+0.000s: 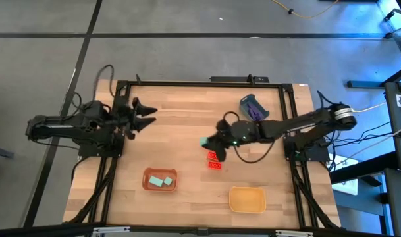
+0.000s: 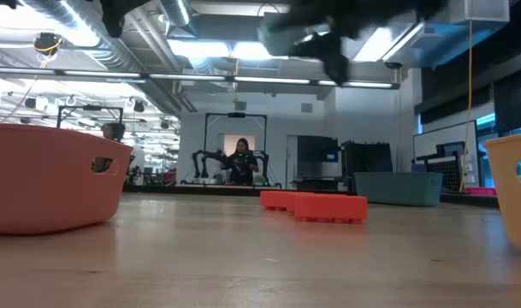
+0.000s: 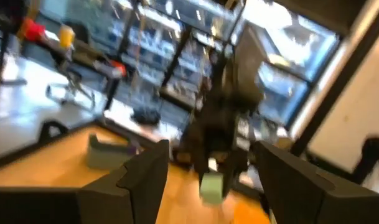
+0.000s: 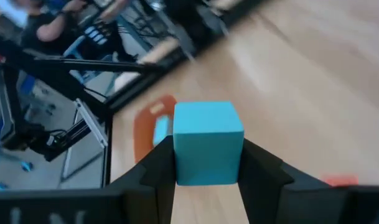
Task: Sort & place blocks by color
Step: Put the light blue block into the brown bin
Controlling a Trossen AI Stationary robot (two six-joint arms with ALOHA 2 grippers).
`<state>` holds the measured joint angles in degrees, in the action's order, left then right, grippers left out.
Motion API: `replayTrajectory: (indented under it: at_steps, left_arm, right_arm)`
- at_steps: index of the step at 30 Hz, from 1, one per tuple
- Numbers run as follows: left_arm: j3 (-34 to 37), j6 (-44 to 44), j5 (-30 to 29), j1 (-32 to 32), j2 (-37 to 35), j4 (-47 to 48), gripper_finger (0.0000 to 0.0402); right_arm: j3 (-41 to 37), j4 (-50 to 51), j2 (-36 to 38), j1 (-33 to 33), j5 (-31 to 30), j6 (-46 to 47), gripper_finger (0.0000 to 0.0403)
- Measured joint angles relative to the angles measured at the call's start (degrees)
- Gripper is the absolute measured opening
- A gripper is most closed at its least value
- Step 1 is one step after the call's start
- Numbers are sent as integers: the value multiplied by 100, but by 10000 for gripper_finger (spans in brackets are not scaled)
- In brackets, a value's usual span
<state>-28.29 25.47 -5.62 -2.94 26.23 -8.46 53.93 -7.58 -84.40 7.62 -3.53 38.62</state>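
Observation:
My right gripper [image 1: 212,142] reaches over the table's middle, shut on a pale teal cube [image 4: 208,143], which also shows in the left wrist view [image 3: 211,186]. Two red studded blocks [image 1: 214,161] lie flat on the table just nearer than it, and show in the low view [image 2: 316,205]. Two teal blocks [image 1: 160,180] lie in the orange-brown tray [image 1: 147,184]. Purple bars [image 1: 255,112] sit in the blue-grey cup [image 1: 247,102] at the far side. My left gripper [image 1: 147,116] waits open at the table's left, touching nothing. My right gripper pinches the teal cube between its two fingers [image 4: 158,168], one on each opposite side face [image 4: 180,155]. The cube's upper part stands out past the fingertips. It is lifted clear of the table.
An empty-looking yellow tray [image 1: 247,209] stands near the front edge on the right, and its wall shows in the low view [image 2: 512,188]. The orange-brown tray [image 2: 46,184] stands front left. Bare wood lies between the trays and along the left half.

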Motion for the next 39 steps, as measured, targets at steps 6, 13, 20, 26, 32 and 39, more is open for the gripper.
replayTrajectory:
  at_steps: [6,13,20,26,32,39]
  left_arm:
    - [2,-2,88,1,266,25,231]
    - [2,-6,-22,2,252,13,231]
    - [2,-4,-253,0,260,13,231]
    - [2,-6,-250,2,258,13,231]
    - [2,-5,-306,0,258,16,231]
    - [2,17,-305,0,258,6,231]
  right_arm:
    - [782,12,-446,-120,226,-1146,134]
    - [804,-4,-525,-196,660,-1027,134]
    - [935,-312,-1488,-155,1101,-537,134]
    - [2124,-334,-2953,110,1494,-602,134]
    - [3438,-319,-4126,262,1528,-727,134]
    - [4067,-59,-4744,286,1527,-629,134]
